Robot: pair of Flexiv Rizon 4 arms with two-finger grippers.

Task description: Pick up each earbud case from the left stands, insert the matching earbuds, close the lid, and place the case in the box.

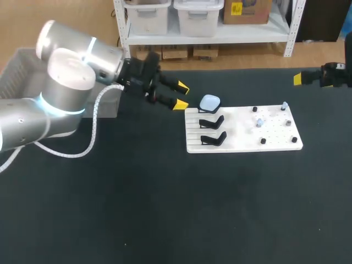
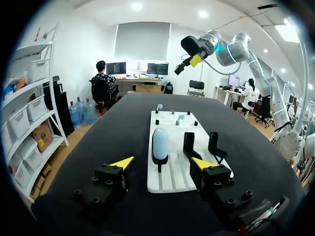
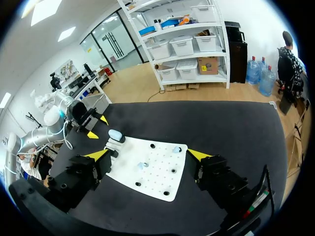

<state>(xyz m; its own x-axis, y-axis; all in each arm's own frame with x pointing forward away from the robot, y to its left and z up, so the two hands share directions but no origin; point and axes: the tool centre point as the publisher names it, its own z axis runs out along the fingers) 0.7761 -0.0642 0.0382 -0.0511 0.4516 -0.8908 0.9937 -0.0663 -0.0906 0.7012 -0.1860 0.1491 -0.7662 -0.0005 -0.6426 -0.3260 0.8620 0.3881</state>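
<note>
A pale blue earbud case (image 1: 209, 102) (image 2: 160, 142) (image 3: 115, 134) stands on the rearmost black stand at the left end of the white board (image 1: 242, 137). My left gripper (image 1: 181, 95) (image 2: 163, 163) is just left of it, open, its yellow tips on either side of the case line without touching it. Two black stands (image 1: 212, 122) (image 1: 213, 138) (image 2: 189, 145) are empty. Small pale earbuds (image 1: 259, 122) (image 1: 284, 105) (image 3: 142, 165) rest on the board's pegged right part. My right gripper (image 1: 301, 78) (image 3: 147, 155) hangs open high above the table's far right, holding nothing.
A grey box (image 1: 16, 69) sits at the far left, partly hidden behind my left arm. Black pegs (image 1: 263, 141) dot the board. My right gripper (image 2: 192, 59) shows high above the board's far end in the left wrist view.
</note>
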